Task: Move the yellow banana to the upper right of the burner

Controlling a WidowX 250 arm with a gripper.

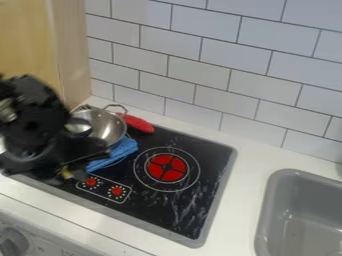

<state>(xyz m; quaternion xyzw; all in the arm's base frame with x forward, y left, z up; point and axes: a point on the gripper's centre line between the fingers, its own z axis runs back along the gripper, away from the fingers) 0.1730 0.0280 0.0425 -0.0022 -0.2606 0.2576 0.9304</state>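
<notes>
At 9 o'clock from the burner (167, 167): gripper (75, 173), over the stove (150, 202). Whether it is wide, narrow or holding cannot be told. A small yellow part, probably the banana (66, 172), shows at its lower end. Knobs (117, 191): 8 o'clock. Cloth (115, 154): between 9 and 10. Pan (110, 126): 10. Red item (139, 124): 11, beside the pan. Sink (264, 212): 4.
</notes>
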